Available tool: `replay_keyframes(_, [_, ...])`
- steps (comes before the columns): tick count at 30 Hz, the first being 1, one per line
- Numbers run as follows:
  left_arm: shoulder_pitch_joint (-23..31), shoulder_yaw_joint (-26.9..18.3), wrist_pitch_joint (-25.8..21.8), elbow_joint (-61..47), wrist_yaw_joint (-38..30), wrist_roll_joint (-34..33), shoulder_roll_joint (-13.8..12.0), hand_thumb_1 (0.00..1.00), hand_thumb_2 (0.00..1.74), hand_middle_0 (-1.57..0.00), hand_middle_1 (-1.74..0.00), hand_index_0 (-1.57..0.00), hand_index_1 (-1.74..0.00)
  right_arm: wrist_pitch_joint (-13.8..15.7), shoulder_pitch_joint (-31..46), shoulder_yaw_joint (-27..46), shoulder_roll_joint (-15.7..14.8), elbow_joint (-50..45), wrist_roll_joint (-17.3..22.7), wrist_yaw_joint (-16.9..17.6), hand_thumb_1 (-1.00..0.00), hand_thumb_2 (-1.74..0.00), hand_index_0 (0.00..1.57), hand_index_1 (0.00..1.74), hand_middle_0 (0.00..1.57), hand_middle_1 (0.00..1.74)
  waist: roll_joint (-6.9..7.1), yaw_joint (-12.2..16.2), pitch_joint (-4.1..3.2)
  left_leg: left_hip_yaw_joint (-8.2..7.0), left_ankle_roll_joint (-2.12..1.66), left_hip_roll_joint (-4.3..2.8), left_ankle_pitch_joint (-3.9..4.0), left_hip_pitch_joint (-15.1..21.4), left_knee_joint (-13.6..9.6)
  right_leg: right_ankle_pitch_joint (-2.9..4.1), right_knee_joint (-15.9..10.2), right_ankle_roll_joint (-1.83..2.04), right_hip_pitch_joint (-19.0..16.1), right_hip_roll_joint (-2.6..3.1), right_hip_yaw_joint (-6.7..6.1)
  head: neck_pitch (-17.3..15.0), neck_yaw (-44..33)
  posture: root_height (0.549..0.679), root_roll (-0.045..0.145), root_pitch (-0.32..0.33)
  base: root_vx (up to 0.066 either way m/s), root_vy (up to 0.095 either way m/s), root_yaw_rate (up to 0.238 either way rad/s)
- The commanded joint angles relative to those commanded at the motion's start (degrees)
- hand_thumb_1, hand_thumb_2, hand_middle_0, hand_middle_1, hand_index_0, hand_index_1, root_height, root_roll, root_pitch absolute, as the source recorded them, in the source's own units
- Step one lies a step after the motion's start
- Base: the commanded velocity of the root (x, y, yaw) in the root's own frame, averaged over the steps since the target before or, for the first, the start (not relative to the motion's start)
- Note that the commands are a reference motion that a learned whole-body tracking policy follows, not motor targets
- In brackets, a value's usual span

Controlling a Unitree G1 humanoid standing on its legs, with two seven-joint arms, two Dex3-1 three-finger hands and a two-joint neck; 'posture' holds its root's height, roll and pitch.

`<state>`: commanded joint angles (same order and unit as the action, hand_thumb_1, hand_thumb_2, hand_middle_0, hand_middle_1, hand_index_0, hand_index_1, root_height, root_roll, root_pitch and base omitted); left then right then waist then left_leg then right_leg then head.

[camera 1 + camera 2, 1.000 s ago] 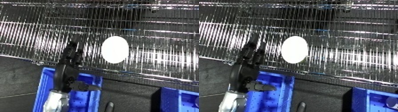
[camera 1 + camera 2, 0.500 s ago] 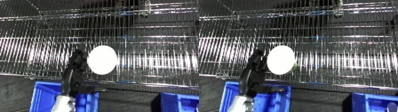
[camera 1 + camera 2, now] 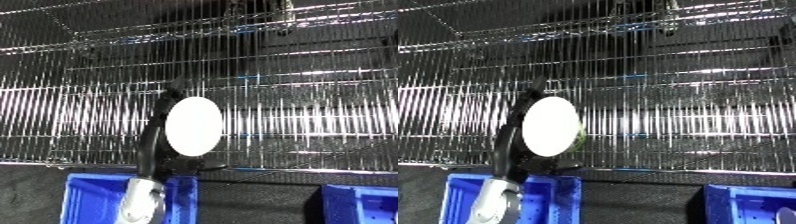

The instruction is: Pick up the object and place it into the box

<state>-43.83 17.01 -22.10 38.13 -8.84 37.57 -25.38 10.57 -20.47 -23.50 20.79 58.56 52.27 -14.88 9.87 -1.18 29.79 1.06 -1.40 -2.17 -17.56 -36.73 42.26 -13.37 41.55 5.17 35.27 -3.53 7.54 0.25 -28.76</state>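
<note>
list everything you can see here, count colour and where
shelf: 1, silver wire, fills the upper and middle view
object: 1, white oval, on the shelf at centre-left
bins: 2, blue, along the bottom edge, one lower left, one lower right
left hand: 1, black, against the object's left side, rising over the left bin
forearm: 1, white and silver, over the left bin
right hand: not in view

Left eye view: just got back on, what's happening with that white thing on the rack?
The robot's left hand is up at the wire shelf, right beside the white oval object, on its left. Whether its fingers have closed round the object cannot be told. The object is not yet in a bin: one blue bin sits below the hand, another blue bin lower right. The right hand is out of view.
</note>
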Motion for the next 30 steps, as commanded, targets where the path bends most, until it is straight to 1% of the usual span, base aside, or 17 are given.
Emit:
replay_keyframes(1, [-0.26,0.01,0.05,0.07,0.00,0.07,0.02,0.40,0.70,-0.63,-0.70,-0.63,-0.70,-0.04,0.11,-0.06,-0.03,-0.12,-0.01,0.09,0.00,0.00,0.00,0.00,0.00,0.00,0.00,0.06,0.00,-0.03,0.00,0.00,0.02,0.09,-0.12,0.01,-0.06,0.01,-0.03,-0.01,-0.02,0.02,-0.04,0.633,-0.010,0.155,-0.002,0.006,-0.002])
replay_keyframes(2, [-0.26,0.01,0.05,0.07,0.00,0.07,0.02,0.40,0.70,-0.63,-0.70,-0.63,-0.70,-0.04,0.11,-0.06,-0.03,-0.12,-0.01,0.09,0.00,0.00,0.00,0.00,0.00,0.00,0.00,0.06,0.00,-0.03,0.00,0.00,0.02,0.09,-0.12,0.01,-0.06,0.01,-0.03,-0.01,-0.02,0.02,-0.04,0.633,-0.010,0.155,-0.002,0.006,-0.002])
replay_keyframes(3, [-0.69,0.02,0.26,0.22,0.05,0.13,0.16,0.50,0.87,-0.79,-0.87,-0.79,-0.87,-0.03,0.37,-0.10,-0.25,-0.20,-0.08,0.21,0.00,0.00,0.00,0.00,0.00,0.00,0.00,0.12,0.00,-0.08,-0.01,0.01,0.08,0.39,-0.51,0.06,-0.35,0.07,-0.24,-0.09,0.01,-0.04,0.02,0.634,-0.010,0.155,-0.008,-0.005,0.021])
replay_keyframes(4, [-0.82,0.02,0.36,0.32,0.14,0.12,0.23,0.55,0.96,-0.86,-0.96,-0.86,-0.96,-0.01,0.45,-0.11,-0.38,-0.19,-0.10,0.25,0.00,0.00,0.00,0.00,0.00,0.00,0.00,0.12,0.00,-0.09,-0.02,0.02,0.10,0.54,-0.69,0.08,-0.49,0.10,-0.35,-0.14,0.06,-0.06,0.07,0.634,-0.009,0.155,-0.011,-0.008,0.026])
replay_keyframes(5, [-0.82,0.02,0.36,0.32,0.14,0.12,0.23,0.55,0.96,-0.86,-0.96,-0.86,-0.96,-0.01,0.45,-0.11,-0.38,-0.19,-0.10,0.25,0.00,0.00,0.00,0.00,0.00,0.00,0.00,0.12,0.00,-0.09,-0.02,0.02,0.10,0.54,-0.69,0.08,-0.49,0.10,-0.35,-0.14,0.06,-0.06,0.07,0.634,-0.009,0.155,-0.011,-0.008,0.026])
replay_keyframes(6, [-1.08,0.05,0.56,0.61,0.32,0.18,0.42,0.65,1.13,-1.02,-1.13,-1.02,-1.13,0.03,0.44,-0.17,-0.74,-0.03,-0.16,0.34,0.00,0.00,0.00,0.00,0.00,0.00,-0.04,0.10,0.00,-0.11,-0.07,0.05,0.18,0.90,-1.10,0.11,-0.81,0.14,-0.63,-0.23,0.16,-0.14,0.14,0.635,-0.008,0.155,-0.017,-0.009,0.037])
replay_keyframes(7, [-1.13,0.04,0.61,0.73,0.40,0.26,0.47,0.70,1.22,-1.10,-1.22,-1.10,-1.22,0.07,0.40,-0.22,-0.87,0.03,-0.18,0.39,0.00,0.00,0.00,0.00,0.00,0.00,-0.09,0.07,0.00,-0.12,-0.10,0.07,0.21,1.04,-1.25,0.11,-0.90,0.14,-0.73,-0.26,0.20,-0.19,0.12,0.635,-0.008,0.154,-0.017,-0.002,0.026])
replay_keyframes(8, [-1.13,0.04,0.61,0.73,0.40,0.26,0.47,0.70,1.22,-1.10,-1.22,-1.10,-1.22,0.07,0.40,-0.22,-0.87,0.03,-0.18,0.39,0.00,0.00,0.00,0.00,0.00,0.00,-0.09,0.07,0.00,-0.12,-0.10,0.07,0.21,1.04,-1.25,0.11,-0.90,0.14,-0.73,-0.26,0.20,-0.19,0.12,0.635,-0.008,0.154,-0.017,-0.002,0.026])
replay_keyframes(10, [-1.09,-0.07,0.72,0.98,0.71,0.87,0.50,0.80,1.39,-1.26,-1.39,-1.26,-1.39,0.07,0.28,-0.31,-1.08,0.12,-0.26,0.49,0.00,0.00,0.00,0.00,0.00,0.00,-0.24,0.00,0.00,-0.15,-0.18,0.10,0.31,1.45,-1.63,0.05,-1.06,0.13,-1.00,-0.38,0.27,-0.73,-0.28,0.636,-0.006,0.153,-0.019,0.005,0.029])
replay_keyframes(11, [-0.78,-0.28,0.92,1.12,1.34,1.84,0.48,0.80,1.39,-1.26,-1.39,-1.26,-1.39,0.12,0.32,-0.31,-1.19,0.15,-0.42,0.49,0.00,0.00,0.00,0.00,0.00,0.00,-0.42,-0.12,0.00,-0.20,-0.26,0.14,0.44,2.02,-2.13,-0.08,-1.18,0.13,-1.38,-0.51,0.38,-1.22,-0.48,0.636,-0.005,0.149,-0.012,0.013,0.029])
replay_keyframes(12, [-0.78,-0.28,0.92,1.12,1.34,1.84,0.48,0.80,1.39,-1.26,-1.39,-1.26,-1.39,0.12,0.32,-0.31,-1.19,0.15,-0.42,0.49,0.00,0.00,0.00,0.00,0.00,0.00,-0.42,-0.12,0.00,-0.20,-0.26,0.14,0.44,2.02,-2.13,-0.08,-1.18,0.13,-1.38,-0.51,0.38,-1.22,-0.48,0.636,-0.005,0.149,-0.012,0.013,0.029])
replay_keyframes(14, [-0.31,-0.52,1.02,1.17,2.47,2.70,0.47,0.80,1.39,-1.26,-1.39,-1.26,-1.39,0.14,0.37,-0.18,-1.23,0.25,-0.56,0.45,0.00,0.00,0.00,0.00,0.00,0.00,-0.63,-0.34,0.00,-0.23,-0.32,0.25,0.60,2.69,-2.69,-0.20,-1.38,0.11,-1.93,-0.70,0.57,-1.91,-0.39,0.637,-0.003,0.145,-0.011,0.011,0.047])
replay_keyframes(19, [1.51,-1.54,-0.28,-0.01,4.03,3.63,0.25,0.80,1.39,-1.26,-1.39,-1.26,-1.39,0.58,0.42,0.42,-1.47,0.96,-0.49,0.66,0.00,0.00,0.00,0.00,0.00,0.00,-1.52,-1.29,0.00,-0.04,-0.46,0.80,1.01,4.20,-3.78,-0.51,-1.76,-0.07,-3.20,-1.42,1.10,-3.79,-0.49,0.639,0.006,0.134,-0.010,0.008,0.091])
replay_keyframes(23, [4.45,-3.66,-2.03,-3.41,4.77,4.51,-0.82,0.80,1.39,-1.26,-1.39,-1.26,-1.39,0.95,1.48,1.38,-1.55,1.56,-0.31,1.04,0.00,0.00,0.00,0.00,0.00,0.00,-2.58,-2.48,0.00,0.31,-0.53,1.62,1.16,5.28,-4.38,-1.05,-1.83,-0.42,-4.15,-2.13,1.50,-4.70,0.04,0.640,0.016,0.125,0.002,0.013,0.157])
replay_keyframes(25, [6.62,-5.11,-2.80,-6.77,5.01,5.30,-1.58,0.80,1.39,-1.26,-1.39,-1.26,-1.39,1.24,2.38,2.06,-1.55,1.98,-0.03,1.20,0.00,0.00,0.00,0.00,0.00,0.00,-3.18,-3.33,0.00,0.51,-0.55,2.12,1.24,5.60,-4.68,-1.37,-1.85,-0.62,-4.54,-2.60,1.83,-5.16,0.09,0.641,0.022,0.122,0.005,0.005,0.218])
replay_keyframes(28, [10.93,-7.46,-4.11,-13.58,4.97,5.40,-2.45,0.80,1.39,-1.26,-1.39,-1.26,-1.39,2.34,4.18,3.26,-1.60,2.96,0.95,0.94,0.00,0.00,0.00,0.00,0.00,0.00,-4.06,-4.99,0.00,1.01,-0.46,2.97,1.32,5.86,-5.16,-1.82,-1.73,-0.81,-5.03,-3.41,2.65,-5.33,2.13,0.642,0.027,0.120,0.003,-0.020,0.258])
replay_keyframes(30, [14.29,-9.02,-4.72,-18.21,4.86,4.61,-2.94,0.80,1.39,-1.26,-1.39,-1.26,-1.39,3.19,5.37,4.26,-1.68,3.73,1.75,0.48,0.00,0.00,0.00,0.00,0.00,0.00,-4.53,-6.22,0.00,1.46,-0.35,3.58,1.34,5.99,-5.40,-2.08,-1.60,-0.89,-5.36,-3.81,3.30,-5.18,4.51,0.642,0.029,0.118,0.006,-0.042,0.266])
